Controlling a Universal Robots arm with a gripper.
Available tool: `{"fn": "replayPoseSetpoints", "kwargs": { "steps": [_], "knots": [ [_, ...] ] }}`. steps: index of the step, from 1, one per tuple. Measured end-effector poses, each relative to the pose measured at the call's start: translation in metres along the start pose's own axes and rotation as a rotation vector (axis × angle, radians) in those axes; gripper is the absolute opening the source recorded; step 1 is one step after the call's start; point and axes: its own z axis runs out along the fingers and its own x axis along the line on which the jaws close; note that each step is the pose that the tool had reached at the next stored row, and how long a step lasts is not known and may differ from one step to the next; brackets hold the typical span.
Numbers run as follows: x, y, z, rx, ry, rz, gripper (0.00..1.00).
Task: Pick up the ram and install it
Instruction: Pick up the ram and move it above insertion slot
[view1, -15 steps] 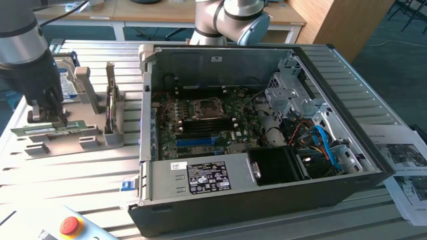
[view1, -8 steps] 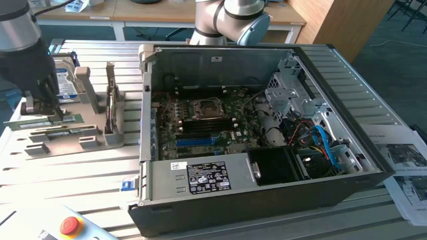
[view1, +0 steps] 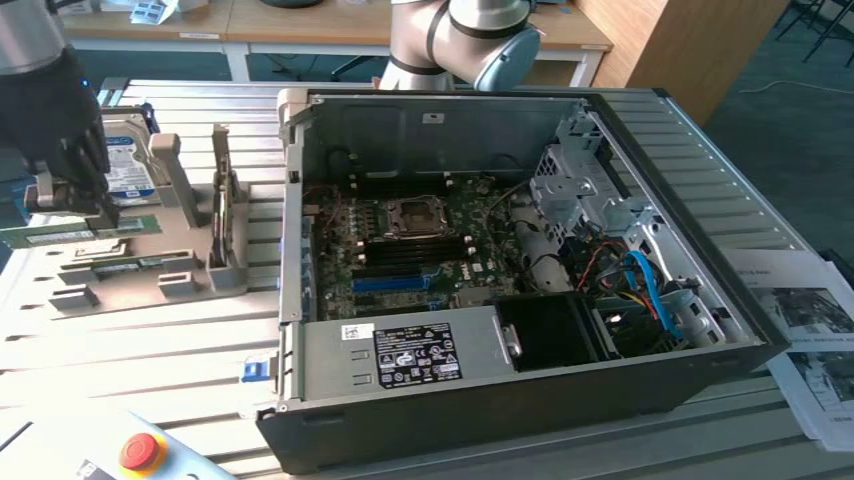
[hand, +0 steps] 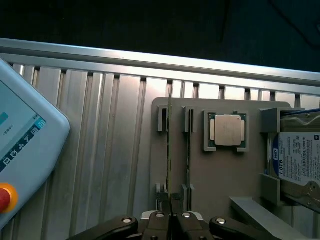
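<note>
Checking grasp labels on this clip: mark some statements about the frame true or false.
1. The gripper is shut on the ram above the gray fixture. True.
2. The computer case is closed up. False: its side is open and the motherboard is exposed.
3. A square silver chip lies in a fixture pocket. True.
4. The hard drive sits inside the case. False: it stands in the fixture.

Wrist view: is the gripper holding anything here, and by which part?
The gripper is shut on the ram, pinching its thin upper edge partway along; the stick is held in the air above the grey holder.
</note>
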Motion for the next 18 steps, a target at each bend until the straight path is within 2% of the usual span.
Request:
{"fn": "replayPoseSetpoints", "kwargs": {
  "steps": [18],
  "knots": [
    [-0.001, 0.0025, -0.0471, 0.0000, 0.0000, 0.001, 0.12]
  ]
}}
